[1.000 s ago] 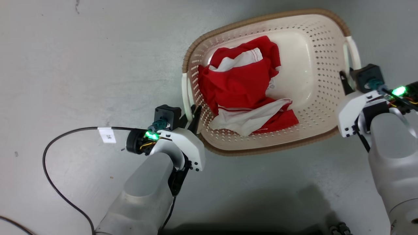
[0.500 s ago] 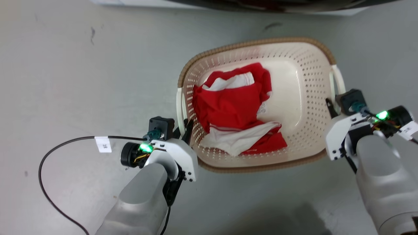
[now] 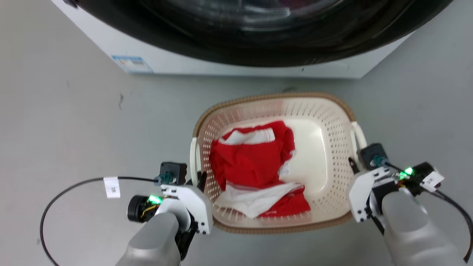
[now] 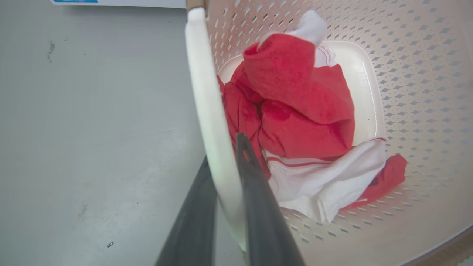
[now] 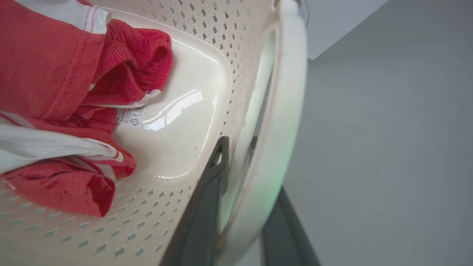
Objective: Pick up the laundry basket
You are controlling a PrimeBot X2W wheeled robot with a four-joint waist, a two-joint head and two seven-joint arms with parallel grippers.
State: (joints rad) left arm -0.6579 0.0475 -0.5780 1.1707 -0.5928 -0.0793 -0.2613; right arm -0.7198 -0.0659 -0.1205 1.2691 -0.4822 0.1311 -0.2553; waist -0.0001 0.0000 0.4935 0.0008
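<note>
Grey floor (image 3: 74, 122) underlies a two-arm grasp. Nearest, the left fingers (image 4: 258, 207) are closed on the left handle (image 4: 201, 74), one finger on either side of the white loop; the right fingers (image 5: 205, 210) clamp the right handle (image 5: 292, 92) likewise. Between them lies the laundry basket (image 3: 332, 122), its long axis running arm to arm and both arms equally near, so a level lift seems required; whether its base is off the floor cannot be told. Red-and-white clothing (image 3: 255, 166) fills its left half. Beyond stands the washer (image 3: 221, 68).

laundry basket (image 3: 334, 155): glossy perforated plastic, woven-look rim | garment (image 3: 251, 162): soft matt cloth | floor (image 3: 74, 129): smooth matt
</note>
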